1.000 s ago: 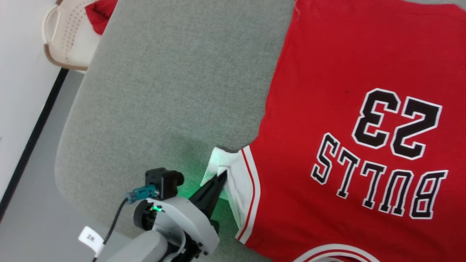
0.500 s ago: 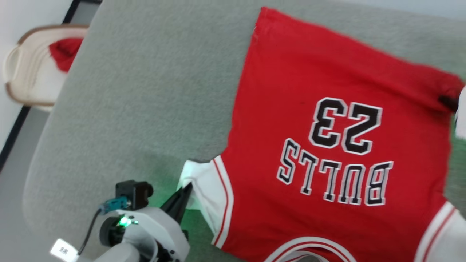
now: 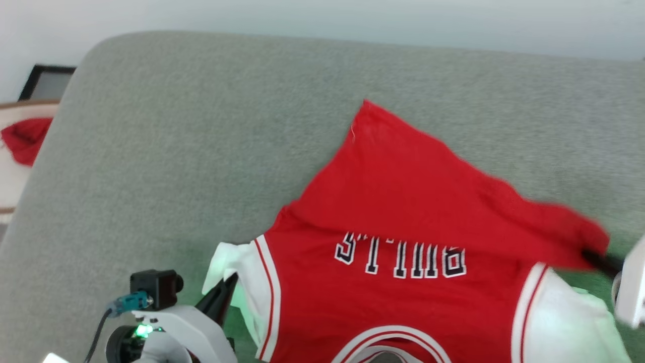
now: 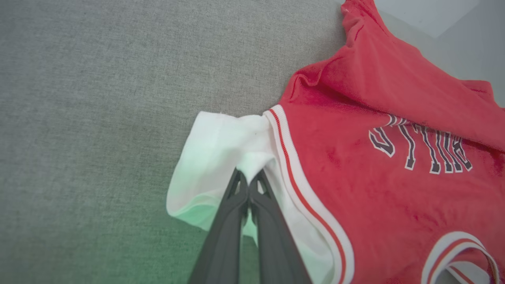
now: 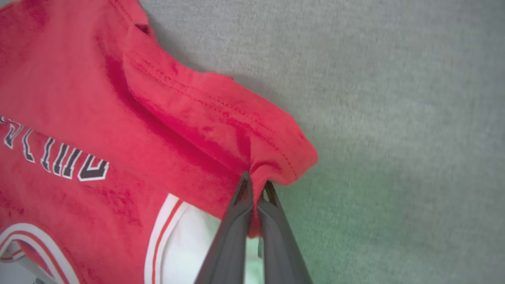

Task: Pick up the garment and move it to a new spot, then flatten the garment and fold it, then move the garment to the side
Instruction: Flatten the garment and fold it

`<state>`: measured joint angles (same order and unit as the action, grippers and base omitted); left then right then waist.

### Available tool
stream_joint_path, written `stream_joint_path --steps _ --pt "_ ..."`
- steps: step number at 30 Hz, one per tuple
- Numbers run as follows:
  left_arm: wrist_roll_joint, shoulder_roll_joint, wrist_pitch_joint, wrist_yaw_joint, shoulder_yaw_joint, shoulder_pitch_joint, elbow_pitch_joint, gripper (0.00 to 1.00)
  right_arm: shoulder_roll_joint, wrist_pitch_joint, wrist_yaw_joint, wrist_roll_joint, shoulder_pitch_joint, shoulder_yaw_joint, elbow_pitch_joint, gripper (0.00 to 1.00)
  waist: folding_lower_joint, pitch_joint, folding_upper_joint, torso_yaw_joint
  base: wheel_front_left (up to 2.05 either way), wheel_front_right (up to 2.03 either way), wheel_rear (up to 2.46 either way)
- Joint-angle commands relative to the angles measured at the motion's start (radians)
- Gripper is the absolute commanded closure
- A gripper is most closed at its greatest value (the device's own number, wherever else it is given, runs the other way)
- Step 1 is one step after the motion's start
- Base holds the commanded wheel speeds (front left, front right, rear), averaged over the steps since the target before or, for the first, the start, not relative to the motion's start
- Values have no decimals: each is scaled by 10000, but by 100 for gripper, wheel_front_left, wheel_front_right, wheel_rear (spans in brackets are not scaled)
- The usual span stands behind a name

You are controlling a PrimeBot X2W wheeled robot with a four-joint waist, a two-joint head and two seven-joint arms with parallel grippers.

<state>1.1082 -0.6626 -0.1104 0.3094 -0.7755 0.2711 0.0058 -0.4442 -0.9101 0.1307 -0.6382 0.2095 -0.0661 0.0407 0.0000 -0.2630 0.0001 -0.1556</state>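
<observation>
The shirt (image 3: 403, 302) lies near on the grey pad (image 3: 201, 126), far hem doubled back. The left claw (image 4: 248, 178) grips its left white sleeve (image 4: 213, 150); the right claw (image 5: 256, 179) grips the red hem corner (image 5: 284, 146) at right.

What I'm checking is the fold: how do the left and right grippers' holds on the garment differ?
The left gripper pinches the white sleeve; the right gripper pinches the red hem corner. The left gripper's sleeve spreads on the grey surface; the right gripper's hem is doubled back over the chest, reaching the lettering. Shared: both are shut on the garment.
</observation>
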Motion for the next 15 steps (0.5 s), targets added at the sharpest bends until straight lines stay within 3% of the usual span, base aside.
stream_joint_path --steps 1,7,14,15 --pt "1 -80 -11 66 28 -120 -60 100 159 69 0 105 -364 -176 116 100 0 334 -1 363 0 0 0" --pt "74 -229 50 181 52 -296 -275 100 975 420 0 333 -1904 -935 540 100 0 437 -1 536 0 0 0" --pt "77 -298 102 250 61 -284 -402 100 1468 772 0 514 -2416 -998 483 100 0 429 -1 635 0 0 0" --pt "68 -308 114 250 59 -272 -410 100 1501 789 0 509 -2415 -993 467 89 0 426 -1 641 0 0 0"
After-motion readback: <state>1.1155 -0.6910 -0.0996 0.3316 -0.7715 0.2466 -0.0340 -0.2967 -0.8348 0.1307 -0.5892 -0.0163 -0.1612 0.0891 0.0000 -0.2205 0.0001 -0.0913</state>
